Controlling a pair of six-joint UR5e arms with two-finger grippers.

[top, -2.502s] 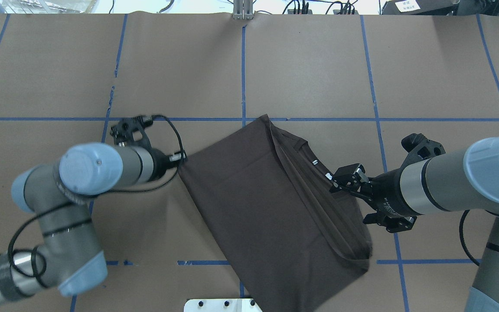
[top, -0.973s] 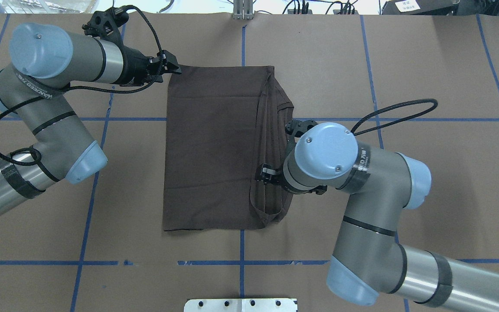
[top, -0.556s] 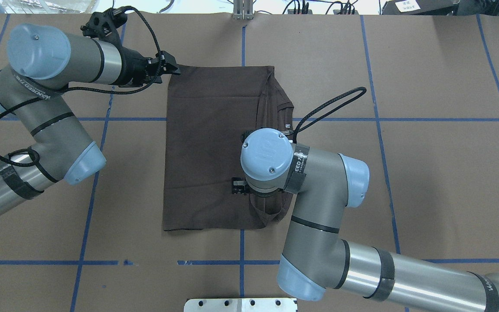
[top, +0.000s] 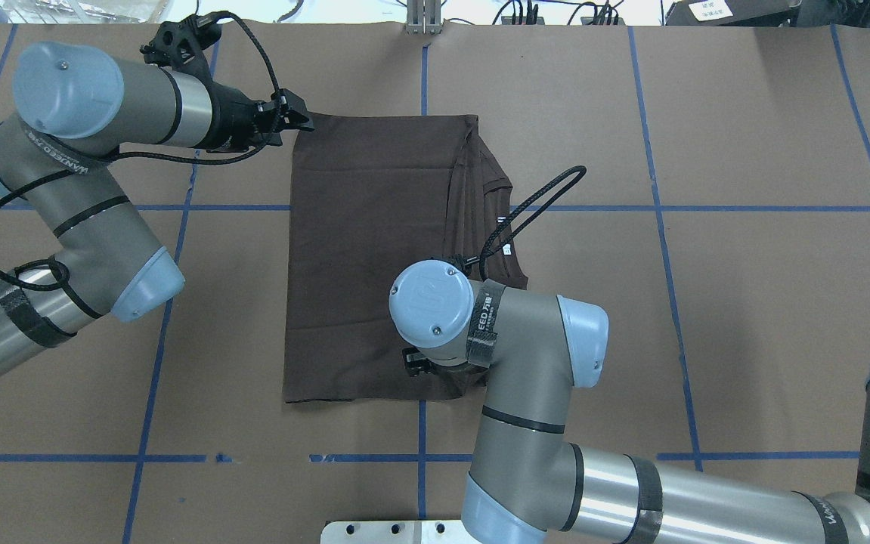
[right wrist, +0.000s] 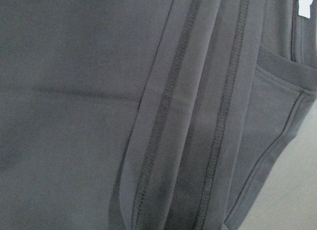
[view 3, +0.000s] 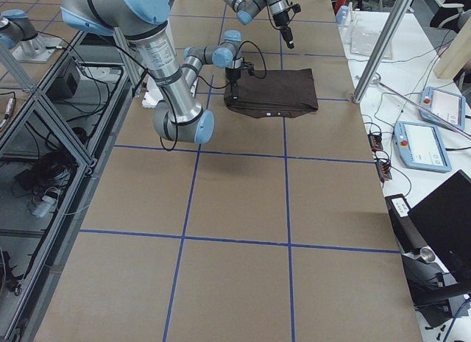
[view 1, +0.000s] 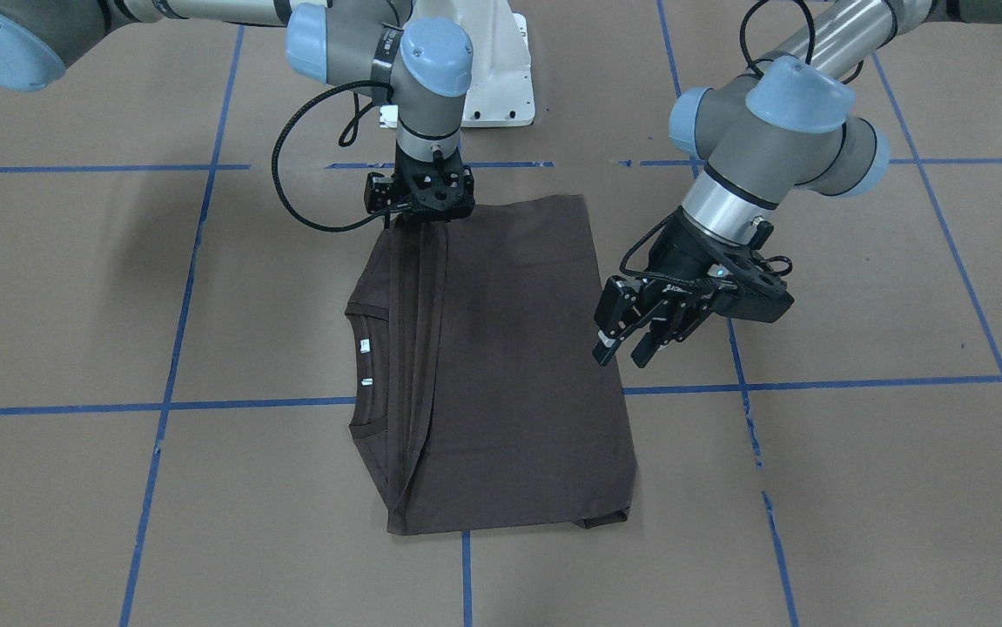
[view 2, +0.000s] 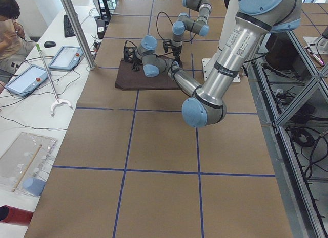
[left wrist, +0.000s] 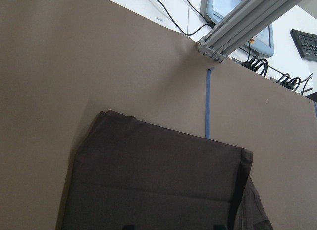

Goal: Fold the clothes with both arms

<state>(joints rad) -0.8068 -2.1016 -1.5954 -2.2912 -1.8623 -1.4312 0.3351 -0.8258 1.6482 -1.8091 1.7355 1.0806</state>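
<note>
The dark brown T-shirt [view 1: 509, 374] lies flat on the brown paper-covered table [view 1: 857, 488], near its centre, folded into a long rectangle that crosses one of the blue tape lines [view 1: 814, 383]. Its long axis runs away from the robot. Along the garment's edge on the robot's right side the fabric is doubled over in narrow stitched bands, and the white neck tags [view 1: 364, 346] show in the neck opening beside them. The right gripper [view 1: 420, 218] points straight down at the end of the shirt nearest the robot, at those stitched bands and in contact with or just above the cloth. Its fingertips are hidden by its own body in both fixed views, and the wrist view shows only fabric at close range, so whether it is clamped on the cloth cannot be told. The left gripper [view 1: 625, 348] hangs tilted above the table just off the shirt's opposite long edge, towards the far end. Its two fingers are spread apart with nothing between them. The white pedestal base [view 1: 496, 78] stands behind the shirt
</note>
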